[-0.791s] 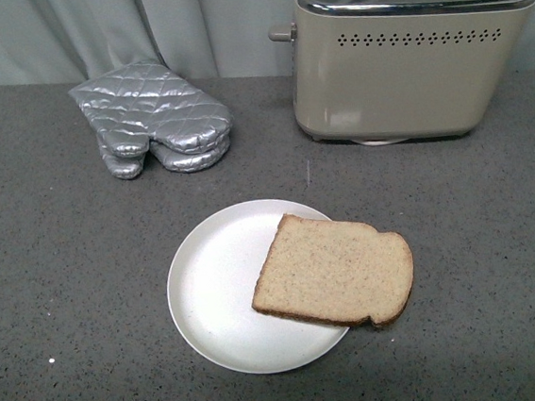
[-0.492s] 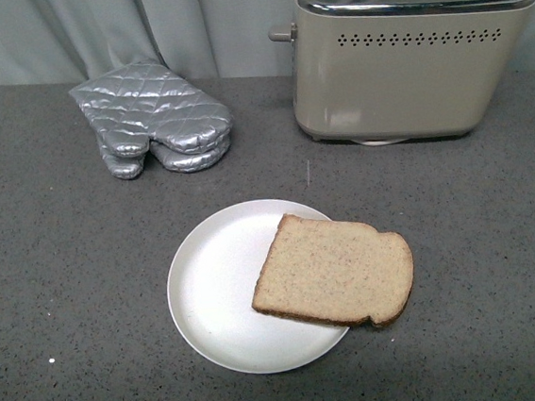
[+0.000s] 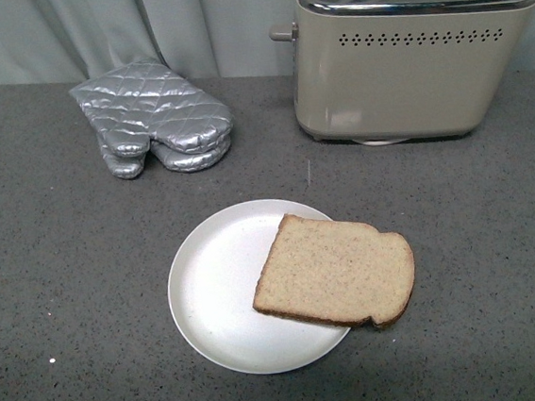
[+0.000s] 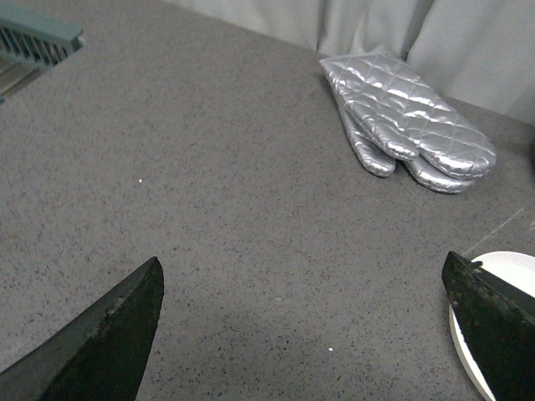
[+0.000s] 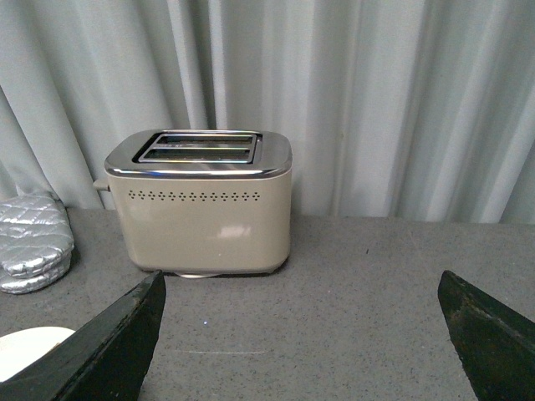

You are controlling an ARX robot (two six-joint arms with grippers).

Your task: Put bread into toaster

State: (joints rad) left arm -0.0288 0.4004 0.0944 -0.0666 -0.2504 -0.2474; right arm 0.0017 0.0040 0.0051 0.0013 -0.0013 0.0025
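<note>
The bread [image 3: 336,272], a light brown slice with a darker crust, lies flat on the right side of a white plate [image 3: 215,291] and overhangs its rim. The beige toaster [image 3: 410,54] with a chrome top stands at the back right, both slots empty; it also shows in the right wrist view [image 5: 201,205]. Neither arm shows in the front view. My left gripper [image 4: 305,292] is open and empty above bare counter, the plate's rim [image 4: 510,271] beside one finger. My right gripper [image 5: 301,326] is open and empty, facing the toaster from some distance.
A silver quilted oven mitt [image 3: 151,120] lies at the back left, also in the left wrist view [image 4: 405,109]. A grey curtain [image 5: 376,100] hangs behind the grey speckled counter [image 3: 66,277]. A dark grille-like object [image 4: 38,42] sits at a corner of the left wrist view.
</note>
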